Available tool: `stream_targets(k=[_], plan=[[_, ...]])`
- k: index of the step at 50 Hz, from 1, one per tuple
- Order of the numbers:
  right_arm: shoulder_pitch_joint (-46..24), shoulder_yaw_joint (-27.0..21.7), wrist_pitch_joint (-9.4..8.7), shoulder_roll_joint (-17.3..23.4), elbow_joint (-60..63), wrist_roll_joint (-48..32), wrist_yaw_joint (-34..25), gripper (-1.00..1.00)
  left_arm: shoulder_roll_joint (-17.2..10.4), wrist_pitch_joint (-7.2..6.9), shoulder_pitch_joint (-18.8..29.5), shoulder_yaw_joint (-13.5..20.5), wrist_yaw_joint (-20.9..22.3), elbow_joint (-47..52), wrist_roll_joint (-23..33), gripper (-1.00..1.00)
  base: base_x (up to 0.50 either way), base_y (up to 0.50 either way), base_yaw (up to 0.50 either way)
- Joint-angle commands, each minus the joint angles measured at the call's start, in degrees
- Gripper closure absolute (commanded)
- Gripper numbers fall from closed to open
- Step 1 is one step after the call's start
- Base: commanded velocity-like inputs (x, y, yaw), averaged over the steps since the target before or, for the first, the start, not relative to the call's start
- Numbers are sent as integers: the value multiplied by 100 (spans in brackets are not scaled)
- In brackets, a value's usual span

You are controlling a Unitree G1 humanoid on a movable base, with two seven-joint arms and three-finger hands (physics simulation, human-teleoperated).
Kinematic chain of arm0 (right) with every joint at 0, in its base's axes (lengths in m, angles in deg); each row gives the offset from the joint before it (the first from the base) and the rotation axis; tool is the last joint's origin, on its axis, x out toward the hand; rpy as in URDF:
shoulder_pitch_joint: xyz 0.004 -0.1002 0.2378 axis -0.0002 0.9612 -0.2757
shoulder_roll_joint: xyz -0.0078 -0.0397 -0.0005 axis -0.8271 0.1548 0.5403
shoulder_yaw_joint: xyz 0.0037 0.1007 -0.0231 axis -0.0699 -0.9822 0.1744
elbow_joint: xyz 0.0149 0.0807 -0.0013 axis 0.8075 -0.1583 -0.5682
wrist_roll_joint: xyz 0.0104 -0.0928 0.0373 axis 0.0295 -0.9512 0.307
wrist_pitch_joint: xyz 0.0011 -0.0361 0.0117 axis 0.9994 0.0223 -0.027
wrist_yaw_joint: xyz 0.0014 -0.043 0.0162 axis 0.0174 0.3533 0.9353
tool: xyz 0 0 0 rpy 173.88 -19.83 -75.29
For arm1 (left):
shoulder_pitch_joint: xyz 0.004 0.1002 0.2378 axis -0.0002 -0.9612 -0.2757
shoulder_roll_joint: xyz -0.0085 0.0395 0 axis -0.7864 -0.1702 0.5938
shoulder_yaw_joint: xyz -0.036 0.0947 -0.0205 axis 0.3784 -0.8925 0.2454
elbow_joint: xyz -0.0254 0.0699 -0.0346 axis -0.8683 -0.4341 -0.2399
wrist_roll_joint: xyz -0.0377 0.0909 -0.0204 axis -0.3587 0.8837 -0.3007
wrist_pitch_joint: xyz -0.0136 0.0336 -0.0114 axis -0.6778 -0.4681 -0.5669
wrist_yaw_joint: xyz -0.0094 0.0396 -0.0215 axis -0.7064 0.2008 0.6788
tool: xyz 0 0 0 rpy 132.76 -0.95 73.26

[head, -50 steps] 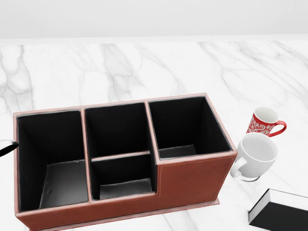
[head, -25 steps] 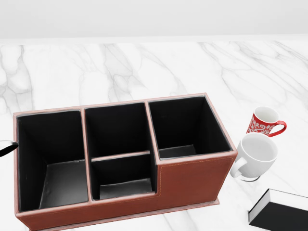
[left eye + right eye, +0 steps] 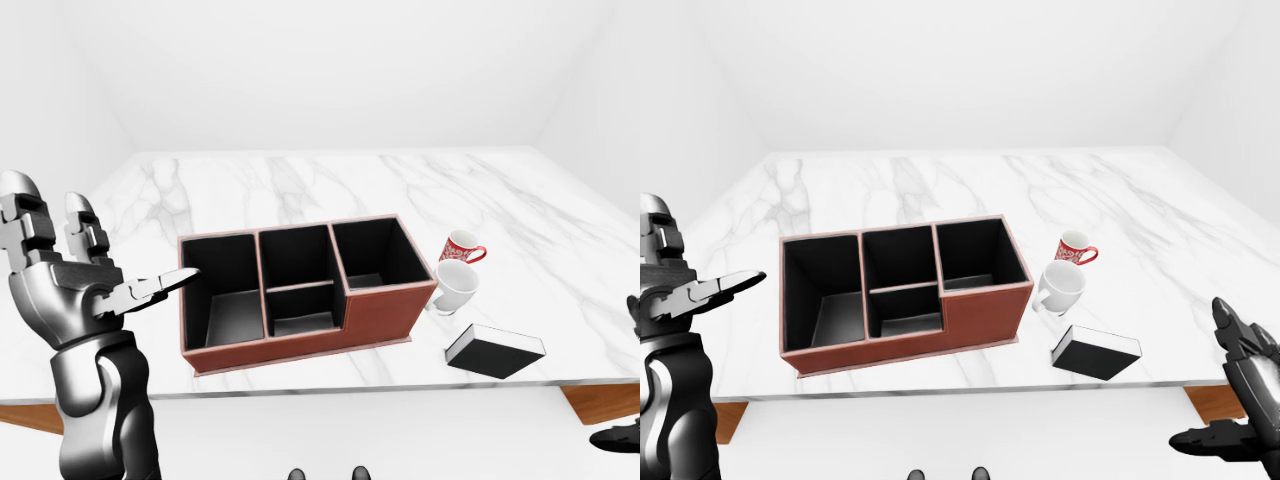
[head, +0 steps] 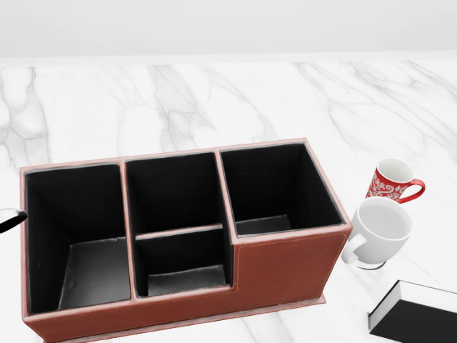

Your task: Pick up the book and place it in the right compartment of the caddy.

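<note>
The book (image 3: 495, 349) is black with white page edges and lies flat on the marble counter near its lower edge, right of the caddy; it also shows in the head view (image 4: 414, 316). The brown caddy (image 3: 380, 314) has black compartments; its right compartment (image 4: 275, 187) holds nothing. My left hand (image 3: 95, 275) is open, raised left of the caddy, a finger pointing toward it. My right hand (image 3: 1245, 400) is open, low at the right edge, off the counter and apart from the book.
A white mug (image 4: 378, 230) and a red patterned mug (image 4: 392, 181) stand just right of the caddy, above the book. The marble counter (image 3: 300, 180) stretches up to white walls. Its lower edge (image 3: 560, 375) runs just below the book.
</note>
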Motion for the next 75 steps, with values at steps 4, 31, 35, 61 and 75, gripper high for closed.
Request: stream_targets(k=[4,31,35,61,75], plan=[[-290,517,-313,334,-457,-331,0,-100,5,0,8,-15,-4,-5,16,-100,0,0,0],[-776,1542,-924,798,-1103,-646,0,-100,-16,0,17,17,-6,16,-20,-100,0,0,0],[-858,1743,-924,845,-1258,-724,0,-100,-19,0,17,24,-8,14,-29,-100,0,0,0],[-1256,2601,-924,815,-937,-1069,0,-100,-25,0,26,27,-25,1,-41,-100,0,0,0],[-1051,2660,-924,694,-1387,-954,0,-100,-28,0,19,39,-17,-7,-50,-100,0,0,0]])
